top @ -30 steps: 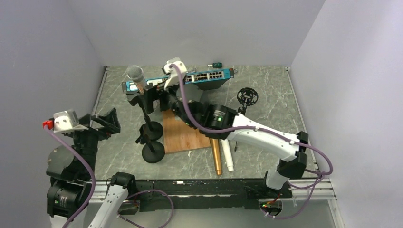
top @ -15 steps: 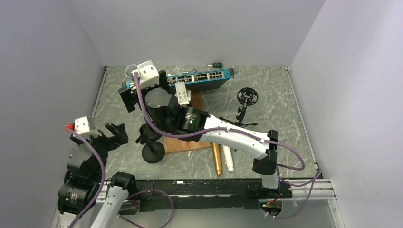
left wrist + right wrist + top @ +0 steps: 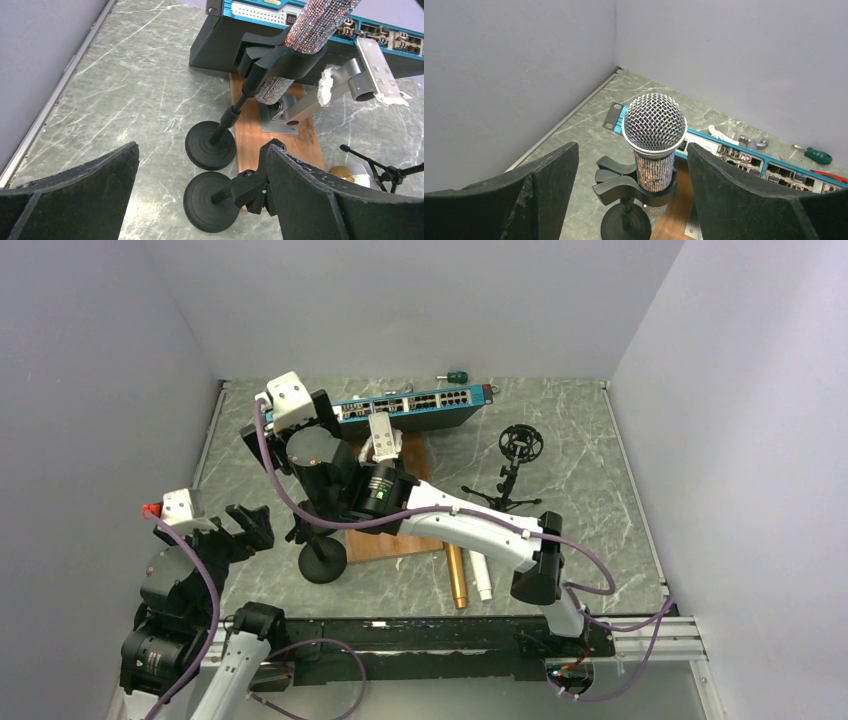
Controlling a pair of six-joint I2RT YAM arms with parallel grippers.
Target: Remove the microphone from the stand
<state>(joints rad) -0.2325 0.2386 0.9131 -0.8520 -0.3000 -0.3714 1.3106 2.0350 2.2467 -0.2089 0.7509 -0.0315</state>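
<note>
Beneath spread right jaws, microphone [image 3: 654,125], gaps either side

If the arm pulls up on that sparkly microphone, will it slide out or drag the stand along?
The clip wraps the microphone handle, so it will likely resist at first. The round base looks small for the stand's height, so it could tip or lift. The glittery surface probably grips well.
</note>
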